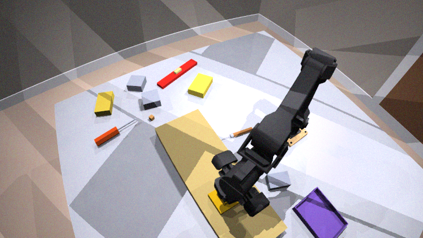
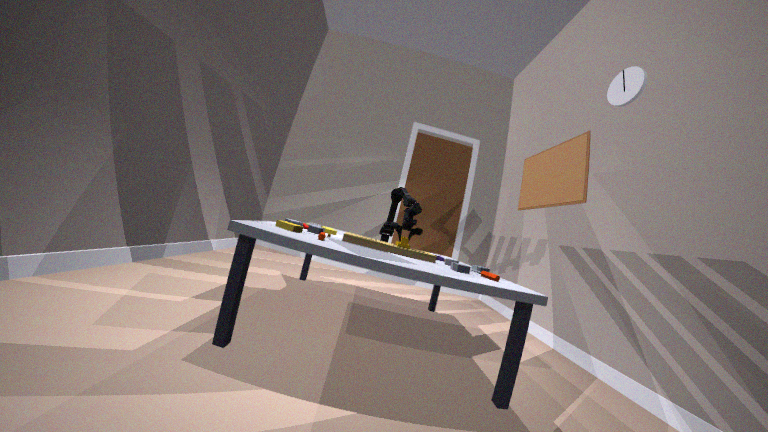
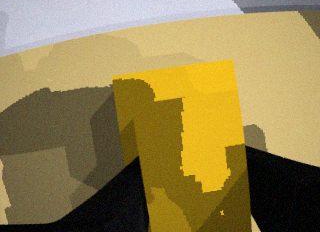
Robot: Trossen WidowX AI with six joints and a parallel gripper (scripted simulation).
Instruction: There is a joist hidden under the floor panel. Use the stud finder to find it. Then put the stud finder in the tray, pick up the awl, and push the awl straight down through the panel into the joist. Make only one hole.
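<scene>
My gripper (image 1: 237,198) (image 3: 186,155) is shut on the yellow stud finder (image 1: 220,203) (image 3: 200,119). It holds the finder flat on or just above the tan floor panel (image 1: 182,139) (image 3: 67,72), near the panel's near end. The awl (image 1: 241,132), with a wooden handle and a thin tip, lies on the table to the right of the panel's middle, behind the arm. The purple tray (image 1: 332,205) stands empty to the right of the gripper. In the exterior view the arm (image 2: 403,215) bends over the panel (image 2: 368,241).
A red level (image 1: 177,73), two yellow blocks (image 1: 200,85) (image 1: 104,103), two grey blocks (image 1: 136,82) (image 1: 151,98), a small brown cube (image 1: 151,117) and an orange screwdriver (image 1: 107,135) lie at the table's far left. Another grey block (image 1: 278,179) lies between arm and tray.
</scene>
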